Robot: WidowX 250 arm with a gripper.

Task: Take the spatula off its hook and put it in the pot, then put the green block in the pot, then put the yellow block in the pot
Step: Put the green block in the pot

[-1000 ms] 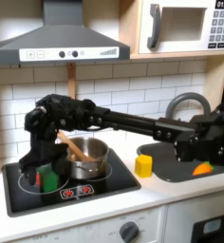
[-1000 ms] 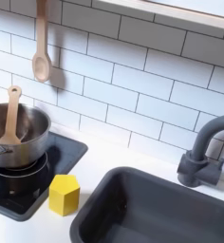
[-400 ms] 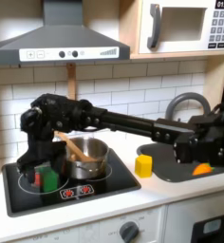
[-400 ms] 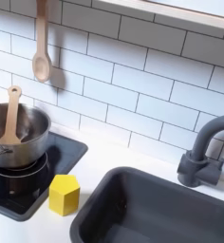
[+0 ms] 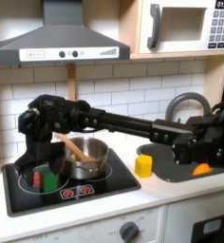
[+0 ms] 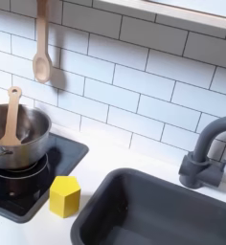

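Observation:
The steel pot (image 5: 86,158) stands on the black stove, and the wooden spatula (image 5: 72,145) leans inside it with its handle up. In the second exterior view the pot (image 6: 13,136) and the spatula (image 6: 10,113) sit at the left edge. The green block (image 5: 51,178) rests on the stove's front left burner. My gripper (image 5: 37,167) points down just left of and over it, and it looks open with nothing held. The yellow block (image 5: 143,165) (image 6: 65,195) lies on the white counter between stove and sink.
A wooden spoon (image 6: 40,54) hangs on the tiled wall above the pot. The dark sink (image 5: 171,159) (image 6: 158,211) with its grey faucet (image 6: 207,151) is at the right and holds a small orange piece (image 5: 201,169). My arm spans the counter above the pot.
My gripper has stayed still beside the green block. Pot, spatula and yellow block have not moved.

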